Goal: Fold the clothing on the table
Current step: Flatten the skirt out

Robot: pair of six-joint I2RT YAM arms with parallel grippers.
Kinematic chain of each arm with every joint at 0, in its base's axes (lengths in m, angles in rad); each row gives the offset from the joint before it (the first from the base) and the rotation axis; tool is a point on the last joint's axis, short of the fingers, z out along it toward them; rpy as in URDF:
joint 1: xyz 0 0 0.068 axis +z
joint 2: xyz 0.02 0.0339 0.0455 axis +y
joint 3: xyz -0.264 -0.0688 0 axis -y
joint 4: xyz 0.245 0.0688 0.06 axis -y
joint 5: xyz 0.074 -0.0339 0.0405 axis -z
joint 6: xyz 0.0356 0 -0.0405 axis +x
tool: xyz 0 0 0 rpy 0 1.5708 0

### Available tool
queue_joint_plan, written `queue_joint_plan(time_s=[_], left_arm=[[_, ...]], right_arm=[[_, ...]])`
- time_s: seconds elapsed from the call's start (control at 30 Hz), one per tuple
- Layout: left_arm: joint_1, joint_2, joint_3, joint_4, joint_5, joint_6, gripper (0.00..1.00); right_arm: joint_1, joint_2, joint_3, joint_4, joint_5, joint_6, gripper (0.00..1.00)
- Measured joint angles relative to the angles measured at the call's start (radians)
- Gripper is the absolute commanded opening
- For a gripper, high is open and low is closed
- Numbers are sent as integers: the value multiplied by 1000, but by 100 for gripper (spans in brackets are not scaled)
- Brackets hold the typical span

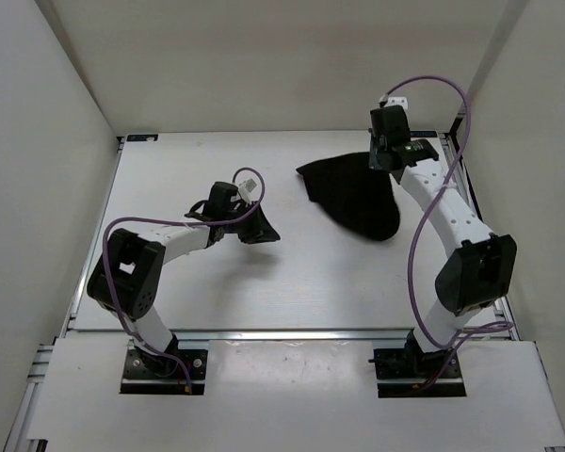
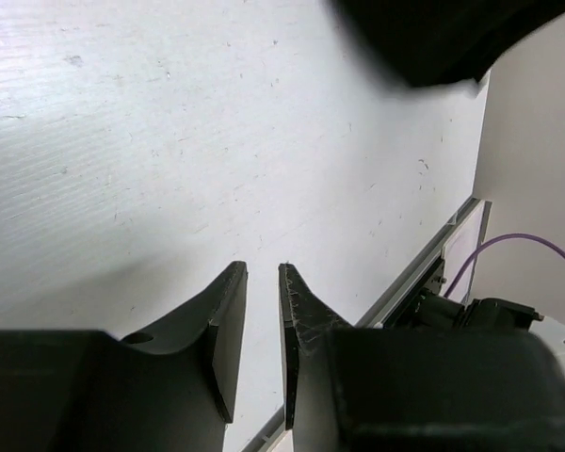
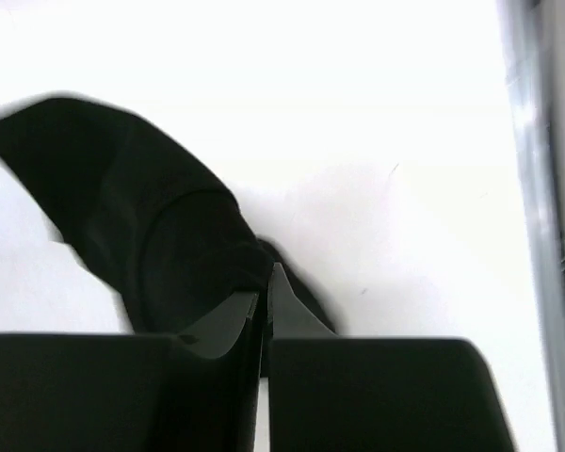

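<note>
The black clothing (image 1: 358,193) lies bunched right of centre toward the back of the white table (image 1: 217,282), with one pointed end toward the middle. My right gripper (image 1: 384,155) is at its far right edge. In the right wrist view that gripper (image 3: 266,282) is shut, with a fold of the clothing (image 3: 141,207) pinched at its tips. My left gripper (image 1: 264,231) hovers near the table's middle, left of the garment and apart from it. In the left wrist view it (image 2: 262,268) stands open with only bare table between its fingers. The clothing (image 2: 433,38) shows at that view's top edge.
Metal rails run along the table's edges (image 1: 466,188), (image 2: 424,273), (image 3: 532,188). White walls close in the left, back and right sides. Purple cables loop off both arms (image 1: 416,254).
</note>
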Motion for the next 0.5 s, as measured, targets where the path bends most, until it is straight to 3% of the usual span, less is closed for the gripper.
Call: queue_joint_plan(time_s=[0.17, 0.37, 0.5], left_arm=[[12, -5, -12, 13, 10, 0, 31], [24, -10, -21, 22, 26, 0, 32], [35, -27, -38, 23, 32, 2, 32]], right_arm=[[107, -27, 70, 8, 108, -43, 0], [286, 174, 258, -19, -1, -109, 0], [365, 239, 286, -21, -73, -143, 0]])
